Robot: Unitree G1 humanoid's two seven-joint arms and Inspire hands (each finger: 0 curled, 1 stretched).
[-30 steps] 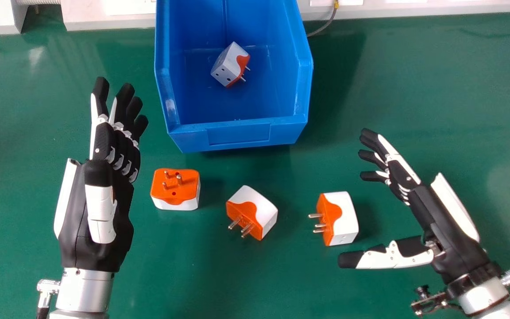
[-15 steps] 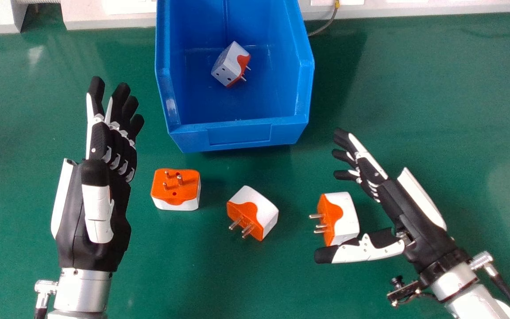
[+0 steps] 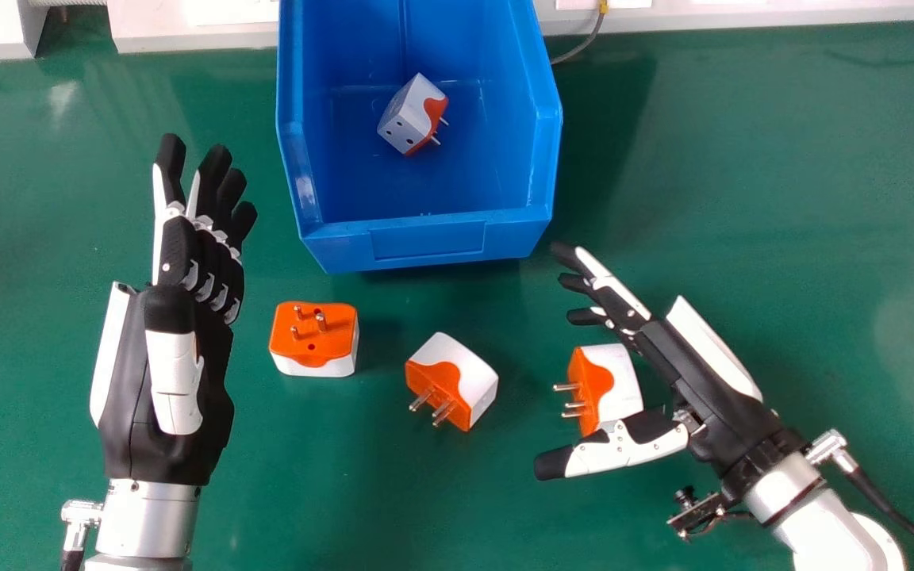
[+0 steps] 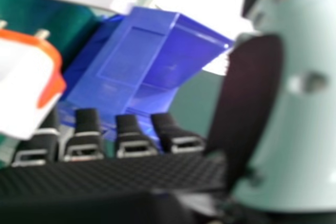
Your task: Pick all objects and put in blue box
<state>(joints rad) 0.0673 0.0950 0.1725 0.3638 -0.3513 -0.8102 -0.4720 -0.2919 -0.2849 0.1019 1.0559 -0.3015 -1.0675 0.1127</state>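
Observation:
In the head view the right hand (image 3: 691, 381) is open around the rightmost orange-and-white plug adapter (image 3: 620, 381), its thumb crossing the near corner. The right hand view has the right hand (image 4: 105, 174) with an adapter (image 4: 23, 85) close by and the blue box (image 4: 126, 56) beyond. A second adapter (image 3: 463, 379) lies mid-table, and a third (image 3: 312, 337) rests pins up beside the left hand (image 3: 167, 373), which is open and holds nothing. Inside the blue box (image 3: 429, 238) lies one more adapter (image 3: 411, 115).
The green table (image 3: 782, 174) carries everything. Along its far edge runs a pale ledge (image 3: 195, 36), with a grey cable (image 3: 580, 49) right behind the box. A cable trails from the right wrist.
The right hand has moved left, bringing its palm and thumb over to the rightmost adapter. My left hand has shifted very slightly left. The adapters and box stayed put.

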